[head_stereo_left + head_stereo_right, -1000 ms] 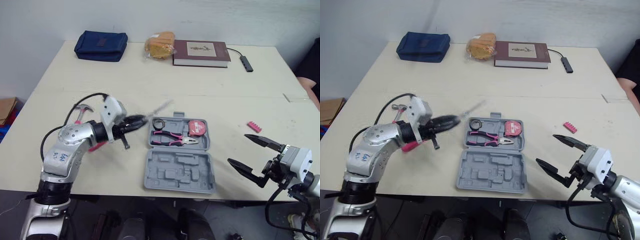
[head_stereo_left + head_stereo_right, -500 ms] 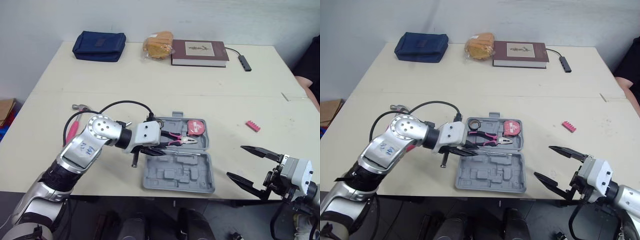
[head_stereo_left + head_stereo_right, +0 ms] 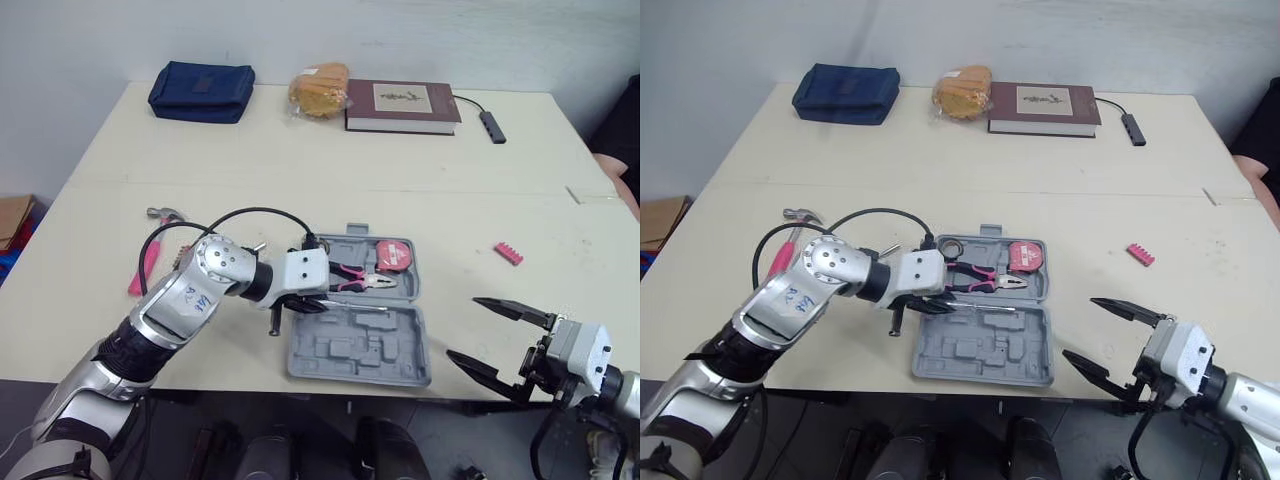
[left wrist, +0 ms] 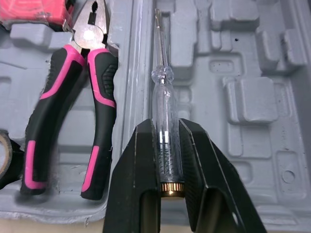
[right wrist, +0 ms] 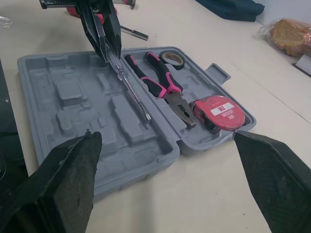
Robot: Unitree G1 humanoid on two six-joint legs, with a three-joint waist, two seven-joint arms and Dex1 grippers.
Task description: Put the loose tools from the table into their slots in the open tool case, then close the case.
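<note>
Mid-placing, the left jaws grip the clear screwdriver (image 4: 162, 97) by its handle, shaft over the middle ridge of the open tool case (image 3: 355, 345) beside the pliers (image 4: 63, 111); next it likely needs seating in its slot and releasing, while the right jaws gape empty.

Left arm bent at elbow, forearm reaching rightward over the table's (image 3: 300, 170) near edge. Left gripper (image 4: 165, 127) clamped on screwdriver (image 4: 162, 109) handle, shaft pointing away from wrist. Right gripper (image 3: 462, 327) spread wide, off the near right corner, fingers pointing left.
</note>
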